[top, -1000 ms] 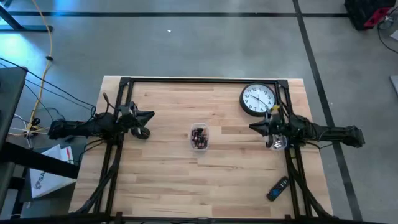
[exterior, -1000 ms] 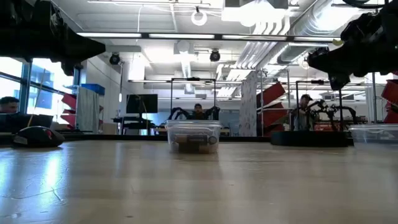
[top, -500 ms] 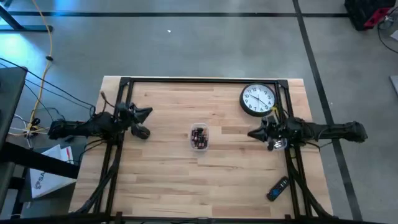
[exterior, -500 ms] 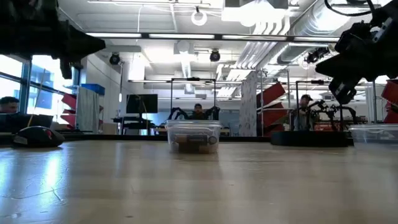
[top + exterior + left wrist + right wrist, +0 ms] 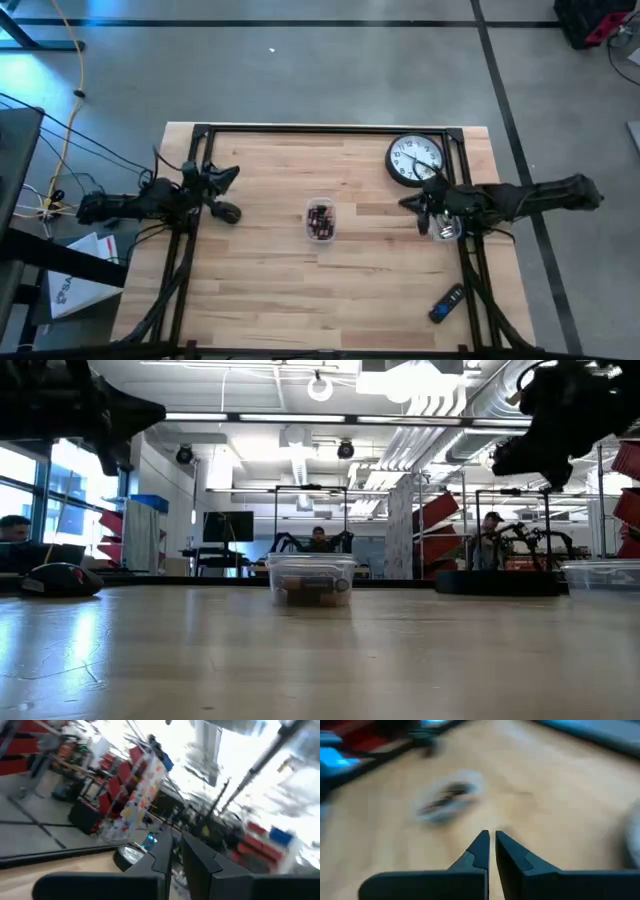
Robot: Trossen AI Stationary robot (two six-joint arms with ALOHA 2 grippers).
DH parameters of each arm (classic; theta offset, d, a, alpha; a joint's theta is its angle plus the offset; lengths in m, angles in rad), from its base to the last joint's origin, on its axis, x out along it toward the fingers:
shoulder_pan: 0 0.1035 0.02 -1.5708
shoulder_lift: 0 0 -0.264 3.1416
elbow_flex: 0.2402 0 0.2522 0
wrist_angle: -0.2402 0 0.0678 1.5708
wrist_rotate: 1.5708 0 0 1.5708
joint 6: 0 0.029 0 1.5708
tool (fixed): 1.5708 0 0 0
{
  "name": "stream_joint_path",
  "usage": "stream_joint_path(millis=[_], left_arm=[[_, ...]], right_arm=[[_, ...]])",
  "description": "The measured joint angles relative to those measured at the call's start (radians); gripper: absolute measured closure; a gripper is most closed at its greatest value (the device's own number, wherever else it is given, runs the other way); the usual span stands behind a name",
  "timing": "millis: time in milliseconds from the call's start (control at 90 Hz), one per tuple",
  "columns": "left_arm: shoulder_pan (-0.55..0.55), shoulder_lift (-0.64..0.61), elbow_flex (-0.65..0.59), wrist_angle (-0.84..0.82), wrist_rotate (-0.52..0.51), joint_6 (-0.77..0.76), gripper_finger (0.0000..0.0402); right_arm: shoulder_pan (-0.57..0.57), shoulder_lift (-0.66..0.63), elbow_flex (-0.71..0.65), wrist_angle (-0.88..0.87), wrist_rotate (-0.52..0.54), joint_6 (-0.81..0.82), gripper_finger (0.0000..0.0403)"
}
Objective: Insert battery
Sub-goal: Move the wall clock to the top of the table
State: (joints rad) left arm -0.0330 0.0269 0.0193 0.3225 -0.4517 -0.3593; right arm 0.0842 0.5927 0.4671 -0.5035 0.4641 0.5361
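- A clear plastic container holding batteries sits at the middle of the wooden surface; the low view shows it standing upright, with dark and reddish cells in its bottom.
- The left gripper hangs above the surface's left side, at the end of an arm reaching in from the left edge. Its own wrist view shows the jaws clenched to a narrow slit, nothing between them.
- A dark computer mouse lies on the surface just beside the left gripper, on the near side; the low view shows it at far left.
- The right gripper is raised over the right side of the surface, pointing towards the battery container but well apart from it. Its jaws are also clenched almost together and hold nothing; the container shows as a blur ahead of them.
- A round wall clock with a white face lies flat near the far right corner, just beyond the right gripper.
- A second clear container lies under the right arm's wrist, partly covered by it.
- A dark remote control lies near the right front edge, set at a slant.
- In the low view, people sit at desks in the room behind.
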Motion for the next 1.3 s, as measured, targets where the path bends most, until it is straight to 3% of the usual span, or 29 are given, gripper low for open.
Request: stream_joint_path(millis=[67,144,344,478,656,800,956,1300], left_arm=[[0.0,0.02,-0.007,-0.009,0.002,0.029,0.0378],[0.0,0.061,-0.008,-0.012,-0.01,0.079,0.0378],[0.0,0.164,-0.008,0.077,-0.019,0.214,0.0367],[0.0,0.225,-0.007,0.183,-0.01,0.281,0.0332],[0.012,0.305,-0.007,0.287,-0.06,0.287,0.0269],[0.064,0.44,-0.007,0.329,0.002,0.159,0.0236],[0.081,0.646,0.023,0.329,0.024,0.033,0.0225],[0.116,0.996,0.218,0.335,0.009,0.241,0.0225]], right_arm=[[-0.053,0.054,0.042,-0.068,0.059,0.006,0.0403],[-0.134,0.117,0.072,-0.085,0.055,0.006,0.0401],[-0.413,0.304,0.078,-0.055,-0.127,-0.042,0.0374],[-0.547,0.438,0.075,0.048,-0.246,-0.131,0.0334],[-0.665,0.576,0.075,0.152,-0.246,-0.178,0.028],[-0.709,0.647,0.075,0.244,-0.168,-0.161,0.0262],[-0.73,0.735,0.075,0.315,-0.096,-0.11,0.0263],[-0.616,0.902,0.081,0.605,-0.132,0.002,0.0263]])
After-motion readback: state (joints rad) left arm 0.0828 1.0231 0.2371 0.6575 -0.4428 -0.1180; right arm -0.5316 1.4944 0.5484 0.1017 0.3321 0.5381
